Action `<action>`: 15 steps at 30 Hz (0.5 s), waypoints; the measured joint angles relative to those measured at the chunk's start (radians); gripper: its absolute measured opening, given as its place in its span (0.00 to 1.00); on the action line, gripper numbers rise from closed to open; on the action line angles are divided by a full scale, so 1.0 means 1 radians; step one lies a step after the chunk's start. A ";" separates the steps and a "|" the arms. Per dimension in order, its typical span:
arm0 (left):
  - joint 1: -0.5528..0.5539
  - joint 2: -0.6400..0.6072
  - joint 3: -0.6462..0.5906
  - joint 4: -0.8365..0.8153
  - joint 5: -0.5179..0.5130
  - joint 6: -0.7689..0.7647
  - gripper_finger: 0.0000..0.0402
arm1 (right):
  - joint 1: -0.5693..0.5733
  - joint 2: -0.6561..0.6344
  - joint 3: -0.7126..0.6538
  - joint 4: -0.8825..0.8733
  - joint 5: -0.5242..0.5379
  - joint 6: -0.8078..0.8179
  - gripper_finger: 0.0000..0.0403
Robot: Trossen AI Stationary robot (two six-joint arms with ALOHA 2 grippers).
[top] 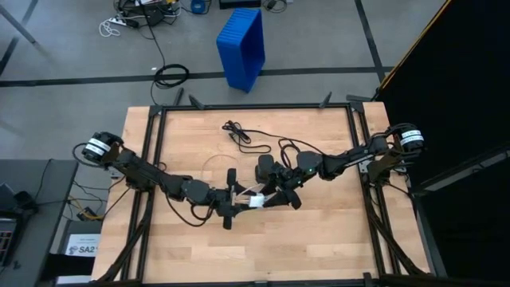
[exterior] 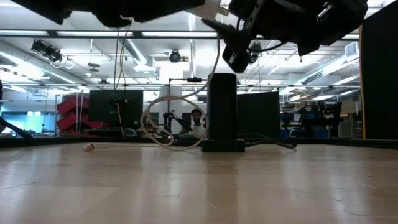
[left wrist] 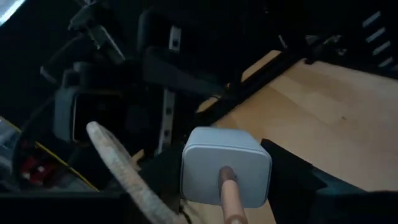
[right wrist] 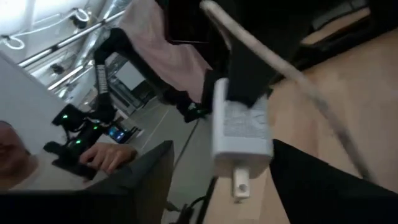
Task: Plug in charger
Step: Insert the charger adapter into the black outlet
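A white charger block (top: 255, 201) with a pale cable (left wrist: 118, 168) hangs in the air over the middle of the table, with my left gripper (top: 244, 199) shut on it. Its two prongs (right wrist: 240, 180) show in the right wrist view. My right gripper (top: 277, 199) is open just to the charger's right, a finger (right wrist: 146, 180) on either side of the block without touching it. A black upright socket block (exterior: 222, 109) stands on the table just beyond both grippers, its base on the wood. The cable curls in a loop (exterior: 168, 127) down to the table. My left gripper pinches the charger block by its two opposite sides (left wrist: 188, 177) between its two fingers. The fingers come level from the table's left. The cable leaves the block's rear face (left wrist: 227, 177) toward the wrist. The block is lifted clear of the table.
A thin black cord (top: 239, 135) lies on the wood toward the far edge. Black frame rails (top: 155, 159) run along the table's sides. A blue bin (top: 243, 44) stands on the floor beyond the far edge. A person's hand (right wrist: 106, 155) shows in the room behind.
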 joint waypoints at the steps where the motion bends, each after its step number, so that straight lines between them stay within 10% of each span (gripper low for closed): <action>1: -0.002 -0.021 0.000 -0.032 0.001 -0.027 0.39 | 0.000 -0.007 0.000 -0.002 0.000 -0.012 0.60; 15: 0.005 -0.161 0.000 -0.217 0.014 -0.589 0.39 | 0.059 -0.031 0.000 -0.055 0.139 -0.329 0.49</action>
